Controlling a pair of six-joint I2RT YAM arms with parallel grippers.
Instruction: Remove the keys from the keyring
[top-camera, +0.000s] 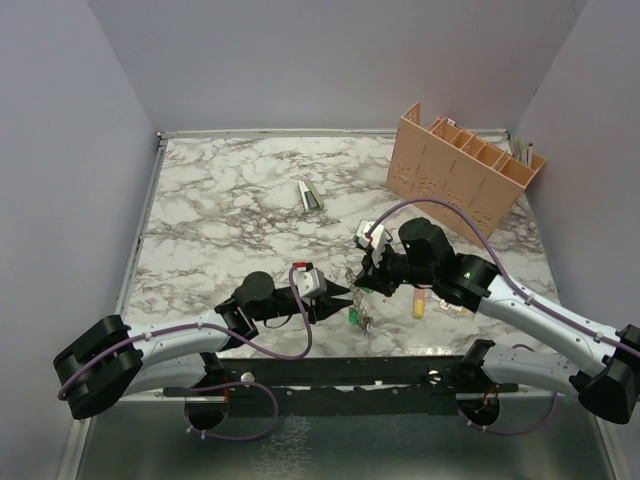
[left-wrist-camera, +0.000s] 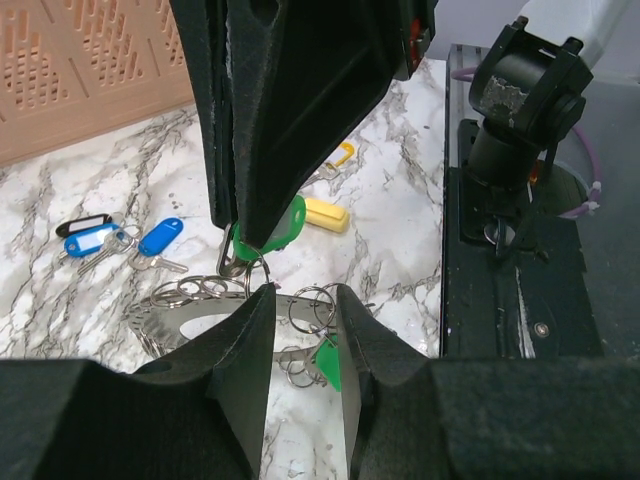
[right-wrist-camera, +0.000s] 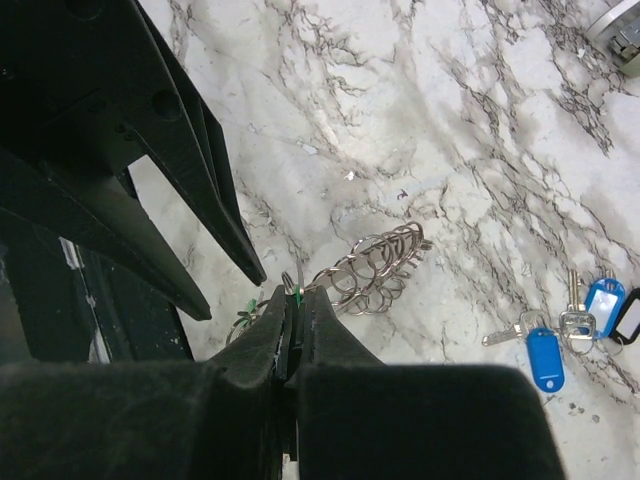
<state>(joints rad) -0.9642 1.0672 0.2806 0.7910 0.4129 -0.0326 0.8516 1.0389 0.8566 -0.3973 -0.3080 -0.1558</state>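
Keyring (left-wrist-camera: 155, 325): held up off bench (right-wrist-camera: 400, 100) at left tool (left-wrist-camera: 300, 298), whose jaws stand part-spread astride it, we judge to steady it; grip we cannot tell. Right tool (right-wrist-camera: 292, 300) pinches green key (left-wrist-camera: 283, 225), likely to work it off.

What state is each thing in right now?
left end effector: jaws apart astride the keyring, grip unclear
right end effector: shut on the green key
green key: pinched by its head
keyring: held up off the table, small rings bunched on it
blue keys: off the keyring, loose on the table
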